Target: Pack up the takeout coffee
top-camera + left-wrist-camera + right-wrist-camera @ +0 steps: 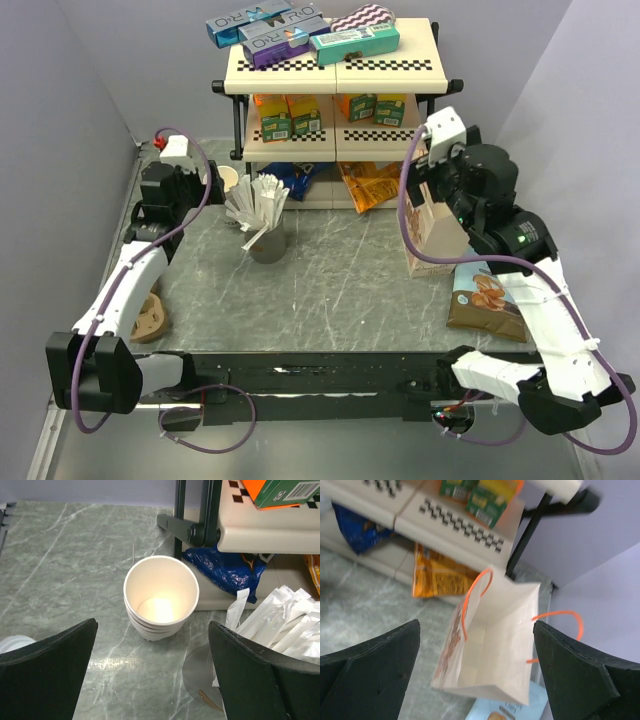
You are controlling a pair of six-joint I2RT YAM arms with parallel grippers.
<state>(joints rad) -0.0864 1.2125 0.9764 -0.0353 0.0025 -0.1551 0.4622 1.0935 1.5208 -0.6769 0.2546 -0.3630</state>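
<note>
Grey veined tabletop [340, 290], pale walls close on either side. Left gripper [154, 624]: jaws spread wide, holding nothing, poised above the takeout coffee [161, 597]. Takeout coffee: white paper cup, upright, apparently topmost of a nested stack, just in front of the left leg of the shelf rack [290, 80]. Right gripper [476, 625]: likewise wide open and empty, over the mouth of the paper bag [495, 645], upright before the rack's right end, orange handles splayed. Step in hand, as judged: taking the cup. Best done by lowering squarely over the rim, closing gently to spare the thin wall, then lifting straight up to free one cup only. Edges: stick cup [265, 240] out from the rack's left half, white sticks fanned close beside one finger; pale round lid [12, 642], partly hidden, by the other; blue packet [225, 570] on the rack's lowest shelf, just behind the cup. Open room: bare tabletop in front of the rack's middle, seemingly ample for carrying across to the bag.
</note>
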